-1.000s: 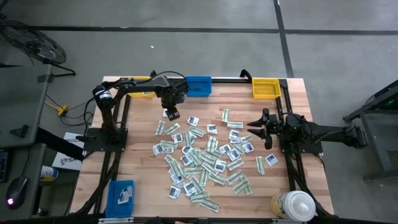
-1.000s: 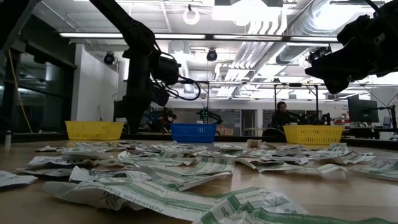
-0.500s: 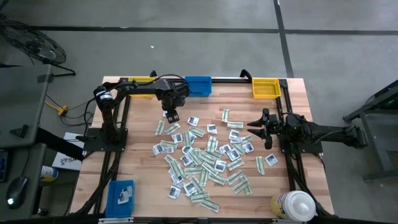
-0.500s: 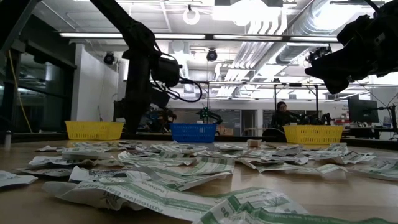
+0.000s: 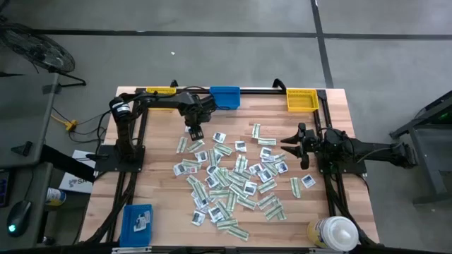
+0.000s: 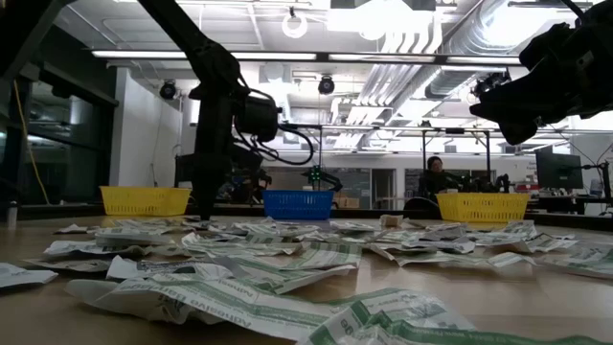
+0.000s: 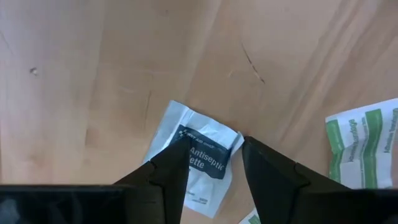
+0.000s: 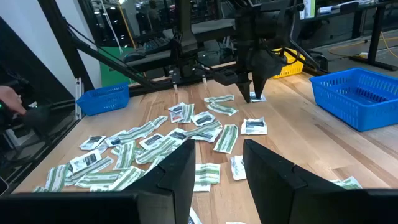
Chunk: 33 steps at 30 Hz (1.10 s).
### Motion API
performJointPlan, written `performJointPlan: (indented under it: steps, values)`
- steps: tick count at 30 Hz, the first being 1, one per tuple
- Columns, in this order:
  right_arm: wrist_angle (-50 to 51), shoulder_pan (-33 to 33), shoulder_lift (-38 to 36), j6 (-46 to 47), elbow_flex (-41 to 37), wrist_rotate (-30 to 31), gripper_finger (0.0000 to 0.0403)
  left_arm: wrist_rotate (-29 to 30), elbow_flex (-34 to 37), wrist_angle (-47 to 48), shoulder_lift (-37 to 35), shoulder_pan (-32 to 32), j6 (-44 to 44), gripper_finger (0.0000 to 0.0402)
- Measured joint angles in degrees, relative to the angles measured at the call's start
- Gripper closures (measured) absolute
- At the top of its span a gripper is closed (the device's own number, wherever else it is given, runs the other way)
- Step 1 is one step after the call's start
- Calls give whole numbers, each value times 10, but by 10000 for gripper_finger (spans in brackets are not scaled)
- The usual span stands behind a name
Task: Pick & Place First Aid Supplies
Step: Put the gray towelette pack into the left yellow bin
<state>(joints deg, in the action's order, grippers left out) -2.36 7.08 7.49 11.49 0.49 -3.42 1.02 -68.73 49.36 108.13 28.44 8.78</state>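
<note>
A pale wooden table with visible plank seams holds a loose scatter of small flat paper packets, spread across its middle. Some are squarish and white with dark marks; others are narrow green-and-white strips, many creased or curled at the edges. Along the far edge sit three ribbed plastic bins: a yellow bin, a blue bin beside it, and another yellow bin farther right. A second blue bin sits at the near left corner with a packet inside. A bottle with a round white cap stands at the near right corner.

The left arm reaches from the table's left side along the far edge, then bends down. The left gripper points at the tabletop just at the scatter's far-left fringe. Its two dark fingers stand parted, straddling a crinkled white wipe packet with a dark label that lies flat on the wood; whether they are touching it cannot be told.

The right arm lies stretched out low from the right side. The right gripper hovers level above the scatter's right edge, fingers apart and holding nothing.
</note>
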Motion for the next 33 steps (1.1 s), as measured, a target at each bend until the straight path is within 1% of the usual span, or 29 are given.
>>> performJointPlan:
  steps: [3,6,8,14,15,18,21,27,33]
  values:
    - [0,0,0,0,0,0,274,16,0,0,4,-1,0,254]
    - [0,0,0,0,0,0,274,25,0,1,5,-1,-1,271]
    - [0,0,0,0,0,0,274,27,0,2,5,-1,-2,294]
    - [0,0,0,0,0,0,274,34,0,4,6,0,-22,385]
    - [0,0,0,0,0,0,274,34,0,5,6,0,-22,392]
    - [0,0,0,0,0,0,274,35,-6,14,7,0,-26,392]
    - [0,0,0,0,0,0,274,48,-25,57,11,1,-30,397]
    - [0,0,0,0,0,0,274,74,-85,126,10,11,-47,400]
    - [0,0,0,0,0,0,274,94,-145,179,9,34,-77,400]
